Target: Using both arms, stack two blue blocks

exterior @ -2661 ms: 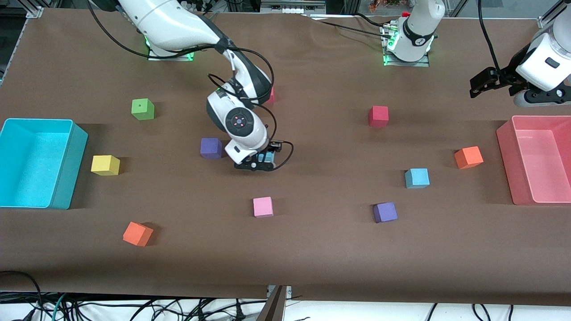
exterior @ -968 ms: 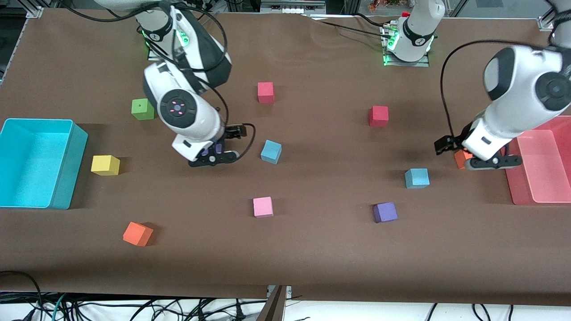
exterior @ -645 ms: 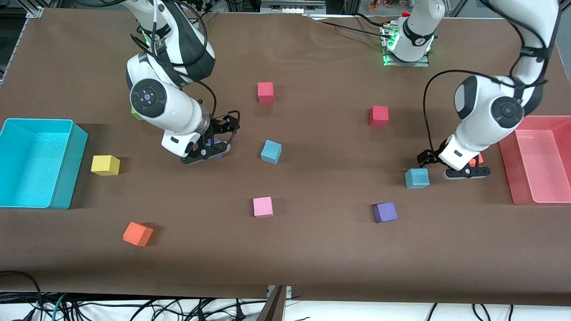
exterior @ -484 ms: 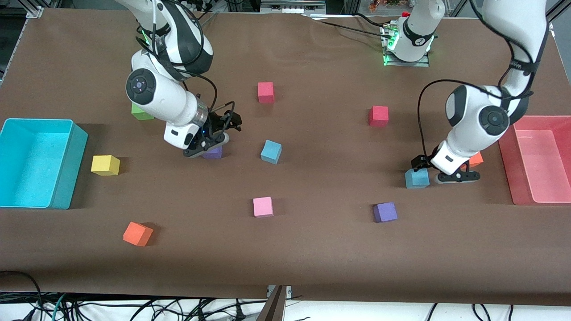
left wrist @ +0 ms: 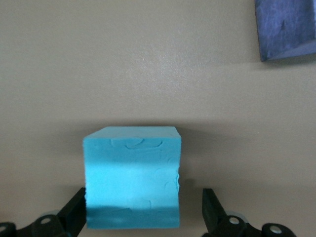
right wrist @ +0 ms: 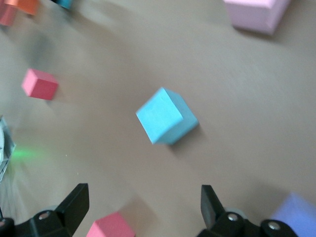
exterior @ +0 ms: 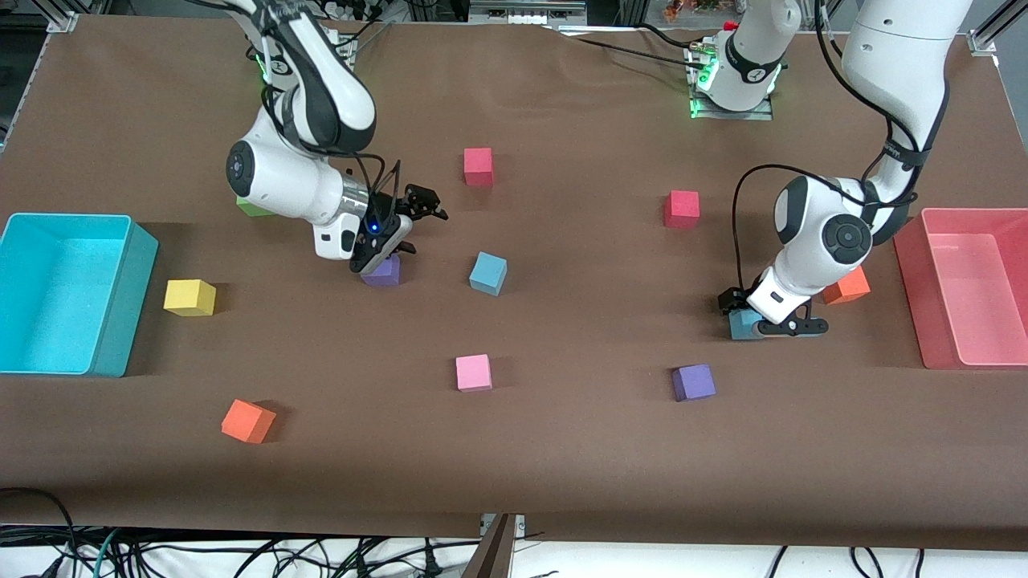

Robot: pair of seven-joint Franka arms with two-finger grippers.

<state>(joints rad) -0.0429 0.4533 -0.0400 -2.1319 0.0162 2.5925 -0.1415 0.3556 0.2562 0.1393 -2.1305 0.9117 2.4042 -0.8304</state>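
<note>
One blue block (exterior: 487,273) rests alone near the table's middle; in the right wrist view this block (right wrist: 165,116) lies ahead of the open fingers. My right gripper (exterior: 409,223) (right wrist: 143,210) hangs open and empty, tilted, above a purple cube (exterior: 381,271). The other blue block (exterior: 740,325) (left wrist: 132,177) sits toward the left arm's end. My left gripper (exterior: 759,315) (left wrist: 143,219) is down at the table and straddles it, open. One finger is at the block's side. A gap shows at the other finger (left wrist: 213,215).
A cyan bin (exterior: 120,321) stands at the right arm's end and a pink bin (exterior: 907,273) at the left arm's end. Loose cubes are scattered: orange (exterior: 847,285) beside my left gripper, purple (exterior: 693,382), pink (exterior: 473,372), red (exterior: 681,209), yellow (exterior: 189,297).
My right gripper let go of the middle blue block and drew back toward its base. My left arm swung in from the pink bin and came down around the other blue block.
</note>
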